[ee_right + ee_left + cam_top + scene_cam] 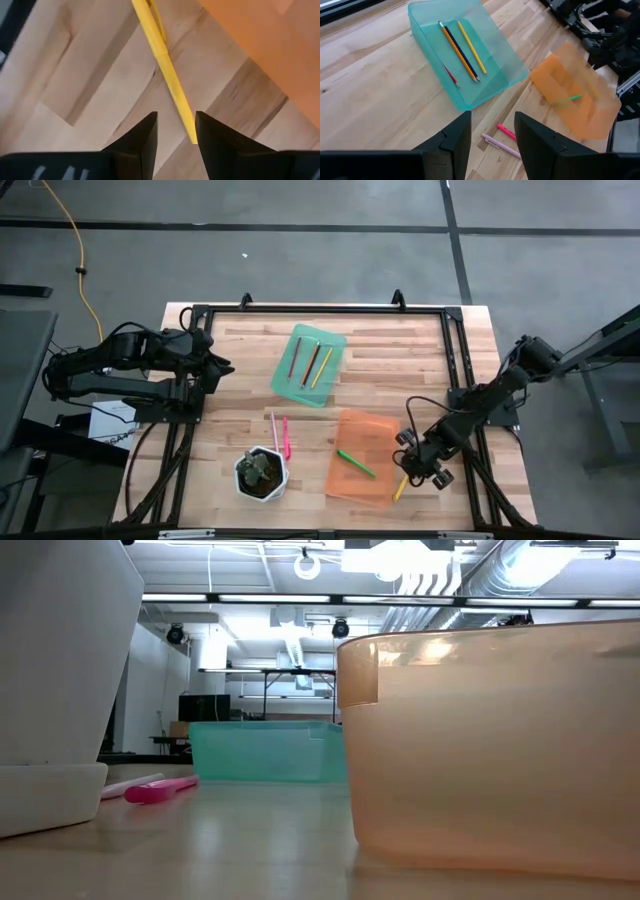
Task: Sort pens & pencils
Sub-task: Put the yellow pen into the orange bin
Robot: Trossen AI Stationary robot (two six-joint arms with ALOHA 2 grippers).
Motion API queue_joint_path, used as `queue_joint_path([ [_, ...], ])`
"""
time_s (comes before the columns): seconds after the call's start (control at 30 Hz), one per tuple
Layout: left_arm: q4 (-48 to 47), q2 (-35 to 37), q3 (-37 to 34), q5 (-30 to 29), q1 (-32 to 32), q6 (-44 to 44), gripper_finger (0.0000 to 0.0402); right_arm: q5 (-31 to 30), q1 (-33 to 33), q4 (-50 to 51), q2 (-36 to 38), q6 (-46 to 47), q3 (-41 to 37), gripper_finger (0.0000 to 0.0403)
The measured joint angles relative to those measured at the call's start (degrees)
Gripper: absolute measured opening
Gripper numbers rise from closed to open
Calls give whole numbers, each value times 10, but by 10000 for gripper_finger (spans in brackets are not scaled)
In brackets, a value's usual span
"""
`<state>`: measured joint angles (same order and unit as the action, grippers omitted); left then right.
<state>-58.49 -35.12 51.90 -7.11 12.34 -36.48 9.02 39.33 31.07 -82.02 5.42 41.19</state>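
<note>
Four pencils (308, 363), red, orange, dark and yellow, lie in the green tray (333, 340). A bright green pen (355, 463) lies in the orange tray (365, 425). A pink pen (286, 437) and a pale peach one (274, 428) lie side by side on the wood. A yellow pen (165, 60) lies on the table by the orange tray's right side. My right gripper (176, 127) is open above it, a finger on either side of its near end. My left gripper (492, 132) is open, raised at the table's left edge.
A white hexagonal plant pot (261, 473) stands near the front edge, close to the pink and peach pens. A black frame (320, 308) runs round the tabletop. Bare wood lies between the two trays and left of the green tray.
</note>
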Motion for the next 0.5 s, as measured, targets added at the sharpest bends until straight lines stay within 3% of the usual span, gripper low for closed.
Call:
queue_joint_path([
  [0.5, 0, 0, 0, 0, 0, -9, 138, -27, 11, -26, -5, -67, 0, 124],
])
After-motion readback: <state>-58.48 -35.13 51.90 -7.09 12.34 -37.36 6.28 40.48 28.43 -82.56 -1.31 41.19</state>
